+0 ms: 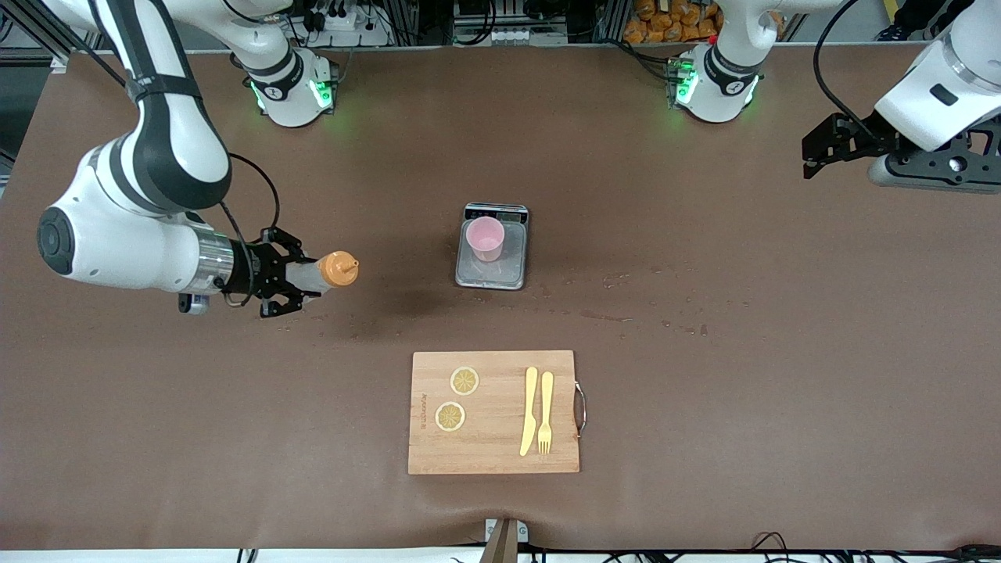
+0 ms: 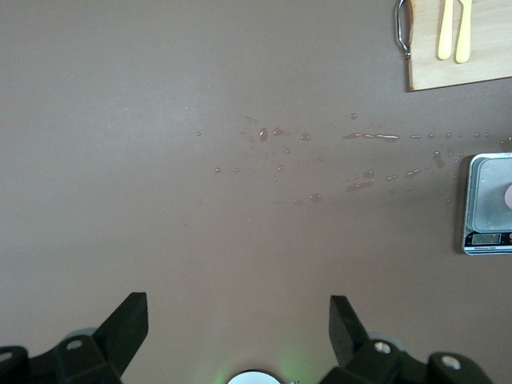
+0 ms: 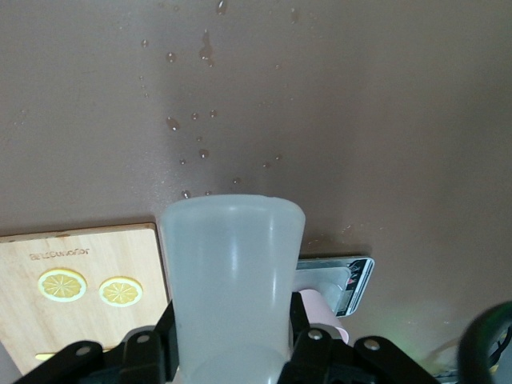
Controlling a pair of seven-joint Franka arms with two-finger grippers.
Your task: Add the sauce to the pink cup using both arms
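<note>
front view: the right hand [image 1: 301, 275] pinches the sauce bottle [image 1: 328, 271] over bare bench [image 1: 704, 407], well apart from the pink cup [image 1: 485, 238] on the scale [image 1: 492, 249]. left wrist view: the left hand [image 2: 236, 324] waits, spread, holding nothing. right wrist view: the bottle looks light and soft; grip mid-body.

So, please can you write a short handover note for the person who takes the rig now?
Right gripper: shut on the translucent squeeze bottle with orange cap, held sideways above bare table at the right arm's end, nozzle toward the cup.
Left gripper: open, empty, waiting at the left arm's end.
Pale pink plastic cup: upright on the grey scale.
Done: bottle picked up.
Left: bring bottle over cup, squeeze sauce in.
</note>
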